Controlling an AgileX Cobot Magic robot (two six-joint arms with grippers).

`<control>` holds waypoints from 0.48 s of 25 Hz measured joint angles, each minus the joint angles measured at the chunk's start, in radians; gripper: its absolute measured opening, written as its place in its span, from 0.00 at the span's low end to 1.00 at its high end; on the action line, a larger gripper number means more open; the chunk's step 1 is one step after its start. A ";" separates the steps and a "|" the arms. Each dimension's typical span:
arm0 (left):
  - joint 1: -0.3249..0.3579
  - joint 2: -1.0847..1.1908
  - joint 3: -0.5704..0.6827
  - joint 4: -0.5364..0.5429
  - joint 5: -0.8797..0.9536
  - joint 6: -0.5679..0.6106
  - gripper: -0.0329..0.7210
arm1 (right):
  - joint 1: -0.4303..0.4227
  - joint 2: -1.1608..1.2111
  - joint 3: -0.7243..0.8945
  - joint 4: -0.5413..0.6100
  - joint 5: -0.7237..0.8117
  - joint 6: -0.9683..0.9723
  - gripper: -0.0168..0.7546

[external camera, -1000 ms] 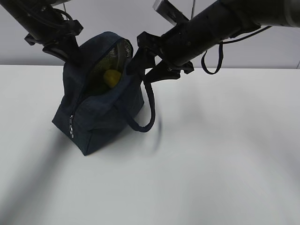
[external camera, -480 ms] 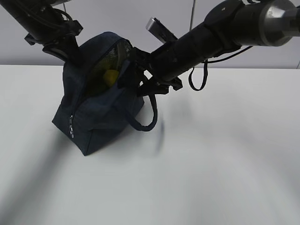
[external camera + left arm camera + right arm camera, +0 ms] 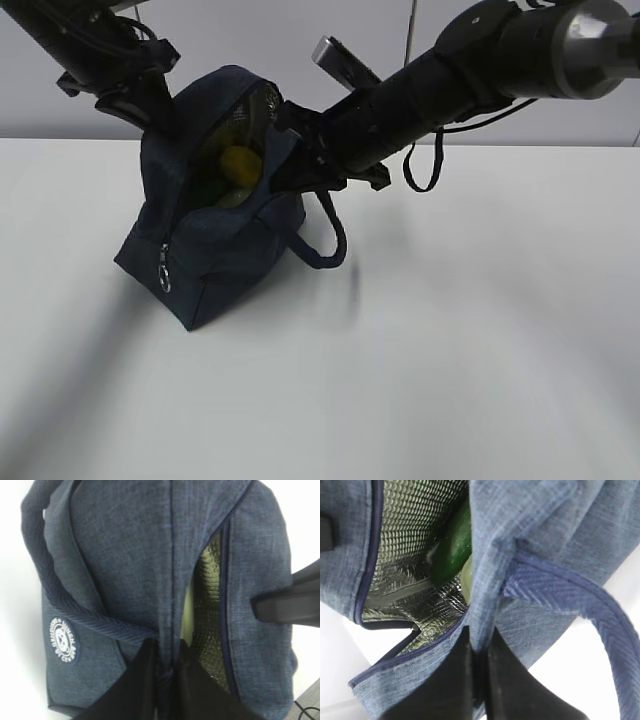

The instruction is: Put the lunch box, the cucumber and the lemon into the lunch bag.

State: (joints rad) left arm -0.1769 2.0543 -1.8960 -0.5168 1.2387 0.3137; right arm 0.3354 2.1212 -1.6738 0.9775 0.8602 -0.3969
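One lunch bag [image 3: 215, 235], one lemon [image 3: 238, 162], one cucumber [image 3: 454, 542] inside

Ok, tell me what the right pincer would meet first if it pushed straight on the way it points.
The right pincer is already shut on the lunch bag wall. Pushed on, it would likely drive that fabric inward toward the cucumber in the foil-lined interior; depth is unclear.
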 joint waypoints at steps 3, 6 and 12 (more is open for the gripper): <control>0.000 0.000 0.000 -0.041 0.000 0.000 0.07 | -0.013 0.000 -0.002 -0.005 0.014 -0.005 0.03; 0.000 0.000 0.000 -0.071 0.000 0.000 0.07 | -0.033 0.000 -0.025 -0.030 0.063 -0.007 0.03; -0.039 0.000 0.000 -0.093 0.000 -0.016 0.07 | -0.082 0.001 -0.122 -0.118 0.197 0.002 0.03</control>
State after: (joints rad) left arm -0.2158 2.0543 -1.8960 -0.6096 1.2387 0.2977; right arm 0.2536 2.1218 -1.7963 0.8595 1.0575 -0.3950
